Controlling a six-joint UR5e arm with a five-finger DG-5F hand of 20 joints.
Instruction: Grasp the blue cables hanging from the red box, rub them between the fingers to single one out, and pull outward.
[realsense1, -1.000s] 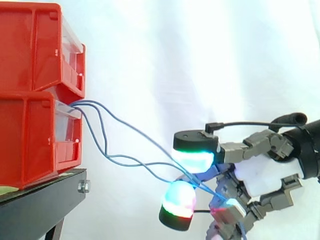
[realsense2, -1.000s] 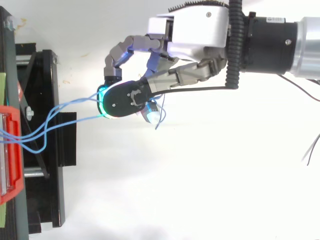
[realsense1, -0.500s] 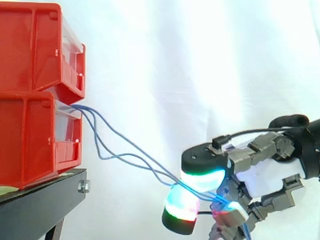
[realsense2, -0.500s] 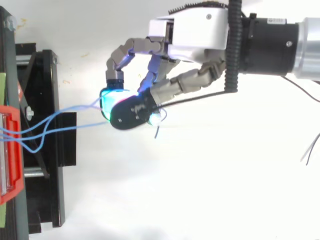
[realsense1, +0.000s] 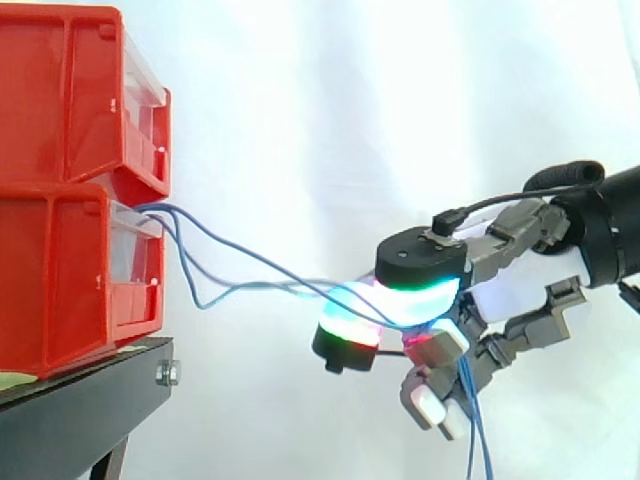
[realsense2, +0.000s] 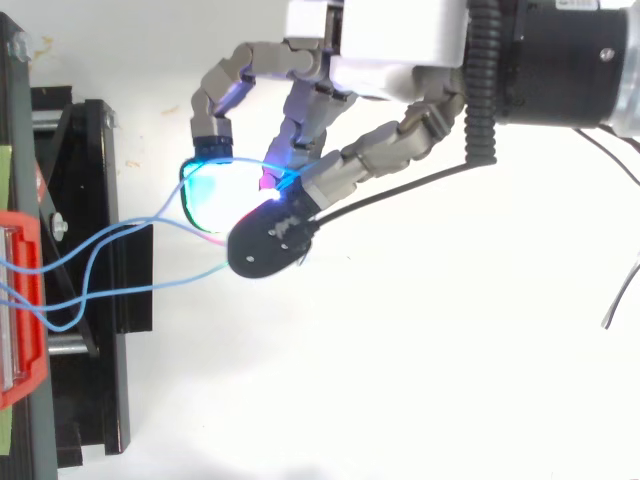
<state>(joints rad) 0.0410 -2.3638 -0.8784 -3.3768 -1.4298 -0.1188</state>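
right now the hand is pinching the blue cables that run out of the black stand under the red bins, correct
Not quite. The hand does pinch the blue cables, but they run out of the lower red bin, not the black stand beneath it, as the side view shows.

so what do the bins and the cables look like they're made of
The bins look like moulded plastic: glossy red, ribbed walls, clear fronts. The cables look like thin wire in a smooth blue sheath, probably plastic; they sag in loose curves.
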